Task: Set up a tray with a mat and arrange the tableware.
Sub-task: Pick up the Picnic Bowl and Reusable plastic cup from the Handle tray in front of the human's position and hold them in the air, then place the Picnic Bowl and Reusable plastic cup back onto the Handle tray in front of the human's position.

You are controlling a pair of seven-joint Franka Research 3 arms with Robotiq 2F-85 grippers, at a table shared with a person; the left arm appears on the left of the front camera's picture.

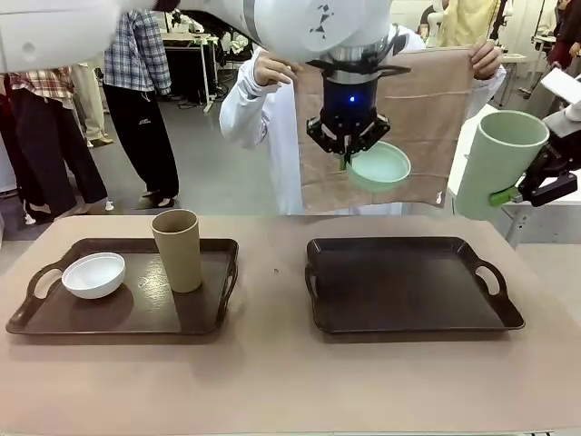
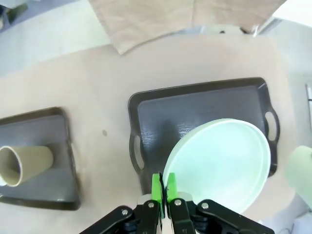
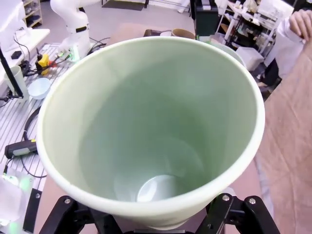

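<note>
My left gripper (image 1: 349, 153) hangs over the empty right tray (image 1: 413, 313), shut on the rim of the small mint-green bowl (image 1: 379, 167). In the left wrist view its green pads (image 2: 157, 187) pinch the bowl (image 2: 222, 165) edge above that tray (image 2: 195, 105). At the far right, off the table's edge, my right gripper (image 1: 498, 193) is shut on the tall mint-green cup (image 1: 497, 163), tilted in the air; the cup's mouth (image 3: 151, 126) faces the right wrist camera. The white bowl (image 1: 93, 274) and the tan-brown cup (image 1: 178, 250) stand on the left tray (image 1: 54, 320). A person holds the tan mat (image 1: 427, 109) up behind the table.
The person stands at the far side, both hands (image 1: 272, 68) gripping the mat's top corners. Bare tabletop (image 1: 272, 381) lies between and in front of the trays. Other people stand far back on the left.
</note>
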